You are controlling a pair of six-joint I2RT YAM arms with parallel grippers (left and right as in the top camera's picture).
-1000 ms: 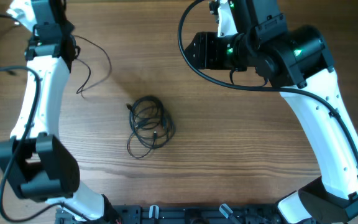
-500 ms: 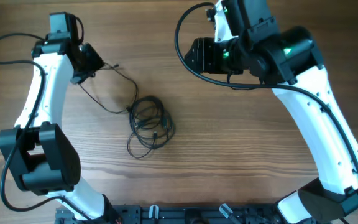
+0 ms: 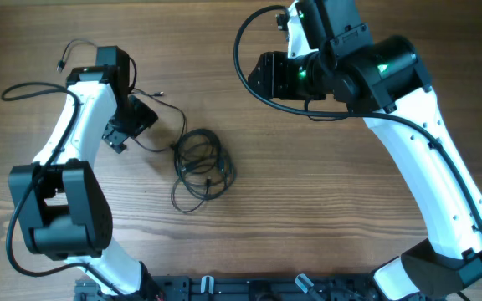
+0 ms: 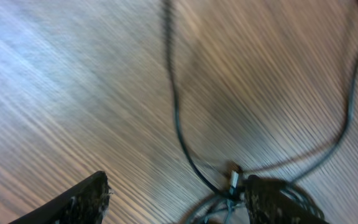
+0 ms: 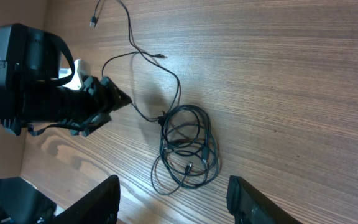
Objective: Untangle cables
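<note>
The cables are lying on the wooden worktop as one small coiled bundle, sitting a little toward 9 o'clock from the middle of the overhead view. A loose strand is trailing out of the coil toward 11 o'clock, and a small plug is lying just beyond it. The left gripper is hovering at 10 o'clock from the bundle, close beside that strand. Its wrist camera is showing both fingers standing well apart, with the strand running across the wood between them and nothing being pinched (the picture is smeared, so finer contact is hard to judge). The right gripper is hanging at about 2 o'clock from the coil, well apart from it. Its jaws are also standing wide, with only the wood and the bundle far below showing between them. A second plug end is lying out past the left arm, at 10 o'clock from the coil.
</note>
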